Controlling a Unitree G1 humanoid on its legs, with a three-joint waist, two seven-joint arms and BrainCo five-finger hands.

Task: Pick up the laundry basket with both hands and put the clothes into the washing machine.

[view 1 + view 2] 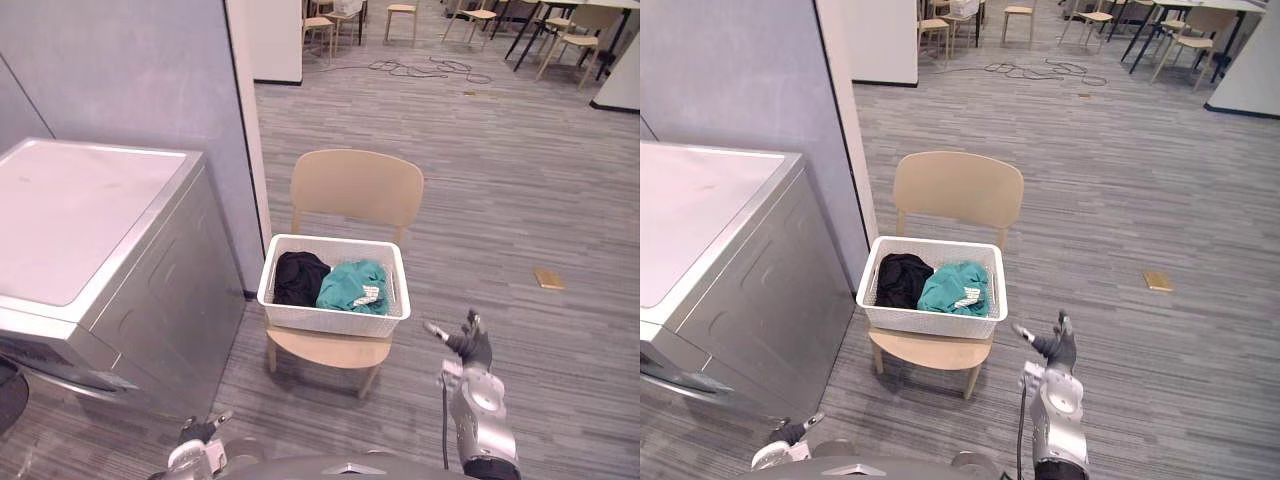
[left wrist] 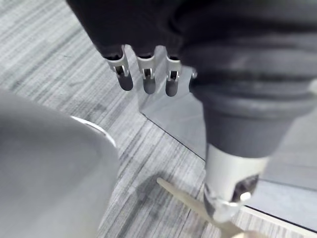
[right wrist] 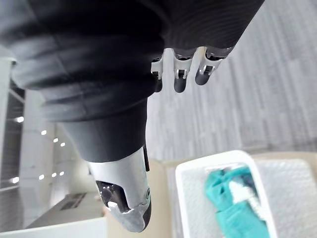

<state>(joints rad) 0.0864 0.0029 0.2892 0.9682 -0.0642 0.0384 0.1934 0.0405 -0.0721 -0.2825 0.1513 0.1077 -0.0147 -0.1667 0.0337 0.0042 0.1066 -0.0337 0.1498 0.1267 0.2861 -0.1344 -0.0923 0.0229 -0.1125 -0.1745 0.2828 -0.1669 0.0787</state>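
Basket of white lattice plastic [image 1: 333,318] on tan wooden chair [image 1: 357,187], centre frame, holds black garment [image 1: 299,277] and teal garment [image 1: 352,285] — left hand [image 1: 198,432] and right hand [image 1: 470,345] at bottom, fingers relaxed, empty.

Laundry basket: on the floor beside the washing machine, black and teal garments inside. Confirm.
No: the laundry basket stands on the wooden chair, not the floor, as the left eye view shows. It is beside the washing machine, with the black garment and teal garment inside.
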